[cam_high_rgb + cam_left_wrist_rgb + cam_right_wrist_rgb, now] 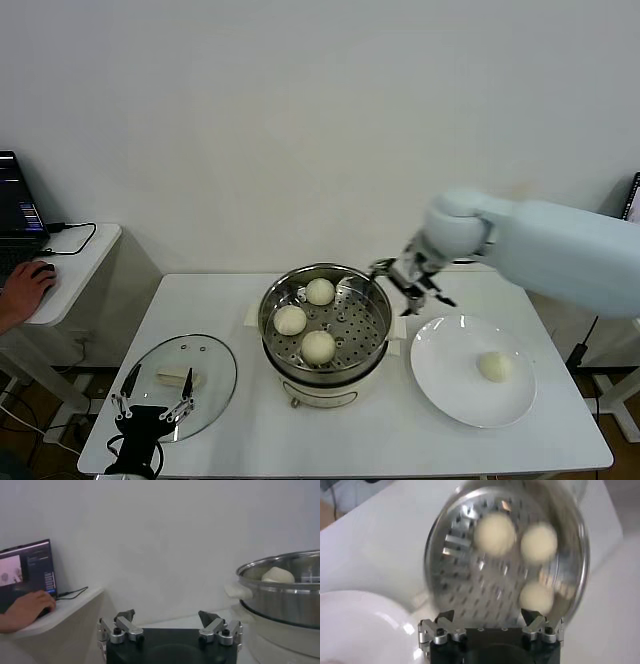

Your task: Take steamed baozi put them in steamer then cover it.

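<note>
Four steamed baozi are counted: three lie on the perforated tray inside the steamer point(325, 325), at the middle of the worktop point(200, 300), and one baozi point(494, 366) is left on the white plate point(440, 385) just to the robot's right of the pot. The buns are judged to be light, soft and easily dented, with a smooth skin that may slip or tear, so the last one is best taken gently across its widest part from above, with little squeeze. The right pincer point(418, 290) is seen with its fingers apart and nothing between them, hovering near the steamer's rim on the plate side. One cover point(210, 385) is counted, lying flat on the worktop to the robot's left; being glass, it is judged heavier, rigid, breakable and slippery, and is best taken by its cream bar handle point(178, 377). The left pincer point(152, 397) stands with fingers apart and empty, high over the near edge of the cover.
</note>
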